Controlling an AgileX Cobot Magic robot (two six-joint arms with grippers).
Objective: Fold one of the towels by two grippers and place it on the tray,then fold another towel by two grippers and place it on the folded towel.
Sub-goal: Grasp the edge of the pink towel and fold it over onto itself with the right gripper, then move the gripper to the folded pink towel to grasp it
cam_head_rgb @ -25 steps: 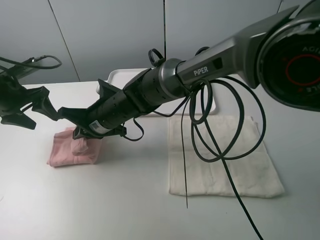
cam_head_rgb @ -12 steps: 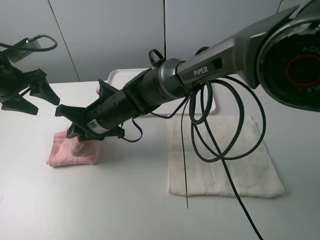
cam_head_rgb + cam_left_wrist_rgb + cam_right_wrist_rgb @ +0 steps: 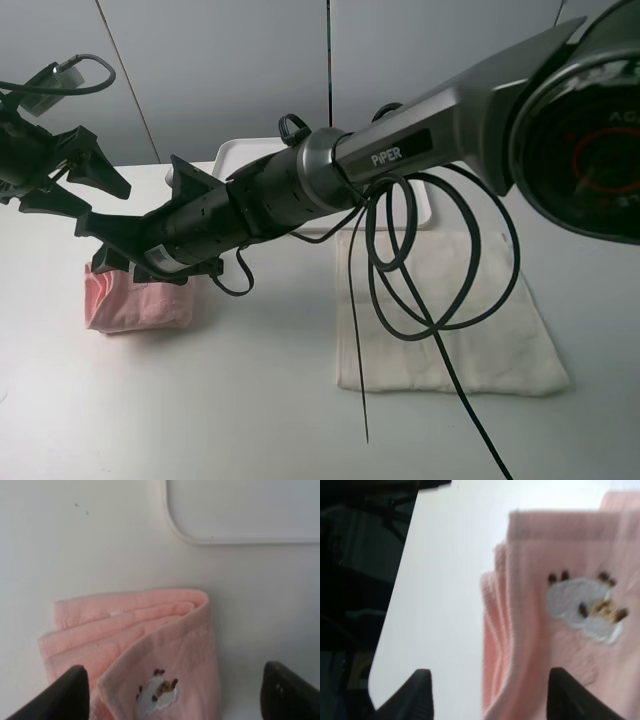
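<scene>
A white surface (image 3: 250,400) is seen from a high camera. A long grey and black right robot arm (image 3: 300,185) reaches across it from the right side to the far left, with black cables looping below it.

A cream off-white terry towel (image 3: 470,330) lies flat and unfolded on the right. A flat white rectangular plastic tray (image 3: 235,150) sits at the back, mostly hidden by the arm, and nothing shows on the part that is visible.

A pale pink terry towel (image 3: 135,305), folded into a small thick bundle, lies on the surface at the left, near the tray but not on it.

A second ago the right pincer (image 3: 92,246) was down on this bundle. It has since lifted just clear, and its fingers now stand spread, pinching nothing. The bundle has slid slightly leftward. The left pincer (image 3: 100,200), also spread and empty, has risen up and away from the towel.

A small printed motif (image 3: 157,692) faces up on the top fold.

The fold looks finished and has been let go. The bundle probably needs picking up again before it can go onto the tray. The cream towel is untouched.
</scene>
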